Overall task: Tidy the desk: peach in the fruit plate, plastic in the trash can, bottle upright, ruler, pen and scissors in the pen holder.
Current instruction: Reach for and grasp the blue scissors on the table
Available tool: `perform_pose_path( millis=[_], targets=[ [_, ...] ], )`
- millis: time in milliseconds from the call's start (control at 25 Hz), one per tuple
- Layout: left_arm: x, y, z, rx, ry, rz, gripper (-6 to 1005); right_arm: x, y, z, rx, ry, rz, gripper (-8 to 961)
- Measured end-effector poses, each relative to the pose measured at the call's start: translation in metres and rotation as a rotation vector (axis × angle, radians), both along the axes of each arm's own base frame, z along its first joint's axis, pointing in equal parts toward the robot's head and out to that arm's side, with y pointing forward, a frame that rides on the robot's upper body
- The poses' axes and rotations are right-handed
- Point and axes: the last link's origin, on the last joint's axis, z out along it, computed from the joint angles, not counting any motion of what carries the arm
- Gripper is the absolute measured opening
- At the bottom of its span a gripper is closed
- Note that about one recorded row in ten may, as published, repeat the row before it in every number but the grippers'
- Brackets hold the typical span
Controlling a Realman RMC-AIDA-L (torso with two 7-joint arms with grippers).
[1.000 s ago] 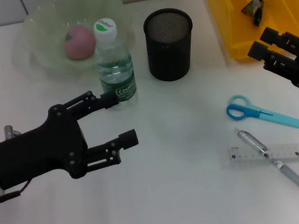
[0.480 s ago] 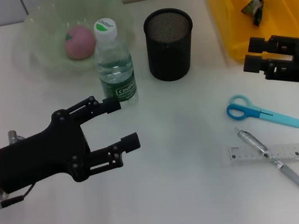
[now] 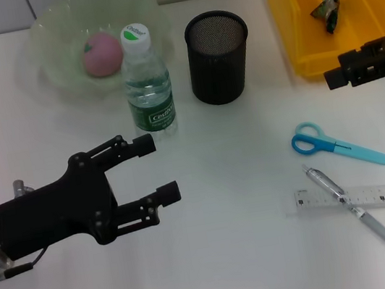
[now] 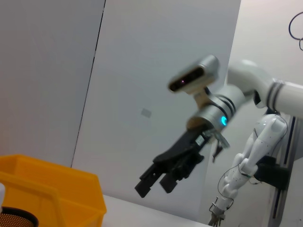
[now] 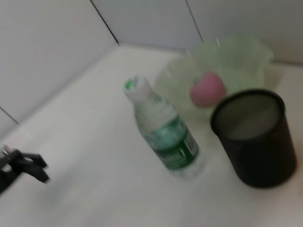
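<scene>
The pink peach (image 3: 103, 54) lies in the pale green fruit plate (image 3: 47, 61). In front of the plate the bottle (image 3: 147, 85) stands upright, with the black mesh pen holder (image 3: 218, 56) beside it. Crumpled plastic (image 3: 325, 10) lies inside the yellow trash can (image 3: 291, 19). Blue scissors (image 3: 335, 144), the pen (image 3: 353, 208) and the clear ruler (image 3: 376, 194) lie flat on the table at the right, the pen across the ruler. My left gripper (image 3: 163, 166) is open and empty, near the bottle's front. My right gripper (image 3: 338, 71) hovers open and empty at the trash can's front edge, above the scissors.
The right wrist view shows the bottle (image 5: 165, 137), peach (image 5: 207, 88) and pen holder (image 5: 255, 137) from the side. The left wrist view shows the right gripper (image 4: 154, 183) raised in the air above the table.
The right gripper has turned side-on. The left gripper has sunk slightly.
</scene>
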Motion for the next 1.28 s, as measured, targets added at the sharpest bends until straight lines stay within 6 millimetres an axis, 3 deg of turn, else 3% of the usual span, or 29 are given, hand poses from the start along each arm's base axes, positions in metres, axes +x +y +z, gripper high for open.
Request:
perform_pose_path(
  millis=[120, 280, 440, 520, 720, 1280],
  targets=[
    [-0.001, -0.001, -0.001, -0.004, -0.003, 0.006, 812, -0.021, 0.02, 0.003, -0.062, -0.15, -0.01, 695],
    [-0.001, -0.001, -0.001, -0.004, -0.003, 0.008, 812, -0.029, 0.028, -0.001, -0.088, -0.256, -0.003, 694],
    [-0.002, -0.002, -0.002, -0.006, -0.005, 0.012, 812, -0.038, 0.034, -0.018, -0.132, -0.393, 0.02, 693],
    [-0.002, -0.003, -0.002, -0.008, -0.007, 0.015, 812, -0.041, 0.035, -0.038, -0.15, -0.497, 0.044, 692],
    [-0.002, -0.002, -0.003, -0.012, -0.011, 0.017, 812, -0.039, 0.036, -0.067, -0.17, -0.657, 0.081, 692],
    [-0.003, 0.001, -0.004, 0.002, 0.002, 0.02, 812, -0.032, 0.034, -0.096, -0.215, -0.746, 0.148, 688]
  ],
)
